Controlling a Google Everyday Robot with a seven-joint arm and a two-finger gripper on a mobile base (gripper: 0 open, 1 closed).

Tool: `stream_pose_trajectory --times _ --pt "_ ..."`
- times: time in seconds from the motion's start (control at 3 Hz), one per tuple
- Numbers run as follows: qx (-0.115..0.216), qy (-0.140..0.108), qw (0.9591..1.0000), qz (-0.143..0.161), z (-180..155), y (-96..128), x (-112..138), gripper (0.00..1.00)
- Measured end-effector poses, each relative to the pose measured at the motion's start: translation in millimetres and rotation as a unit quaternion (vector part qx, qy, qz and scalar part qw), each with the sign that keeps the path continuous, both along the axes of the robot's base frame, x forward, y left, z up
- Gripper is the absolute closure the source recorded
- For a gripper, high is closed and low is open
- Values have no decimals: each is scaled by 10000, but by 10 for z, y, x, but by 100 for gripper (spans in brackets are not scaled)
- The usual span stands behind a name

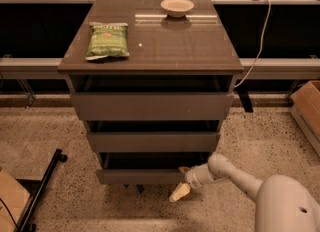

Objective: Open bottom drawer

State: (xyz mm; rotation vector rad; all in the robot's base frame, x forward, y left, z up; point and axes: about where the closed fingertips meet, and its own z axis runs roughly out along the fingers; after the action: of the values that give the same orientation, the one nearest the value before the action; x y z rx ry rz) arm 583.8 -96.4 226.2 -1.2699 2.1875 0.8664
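Note:
The bottom drawer (142,176) is the lowest and narrowest of three grey-brown handleless fronts in the cabinet. A dark gap shows above its front panel. My gripper (181,182) sits at the right end of that front, low near the floor. One cream fingertip (179,192) points down-left below the panel; the other is at the drawer's top edge. My white arm (235,175) reaches in from the lower right.
A green chip bag (107,39) and a small white bowl (177,6) lie on the cabinet top (165,46). A cardboard box (307,108) stands at the right, another at the lower left. A black stand leg (42,188) lies on the speckled floor. A white cable (257,41) hangs at the right.

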Motion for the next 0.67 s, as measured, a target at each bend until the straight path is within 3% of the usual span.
stream_pose_trajectory --times 0.33,0.67 --pt "0 0 10000 0 0 0 0 1" --pt "0 -3 10000 3 1 1 2 25"
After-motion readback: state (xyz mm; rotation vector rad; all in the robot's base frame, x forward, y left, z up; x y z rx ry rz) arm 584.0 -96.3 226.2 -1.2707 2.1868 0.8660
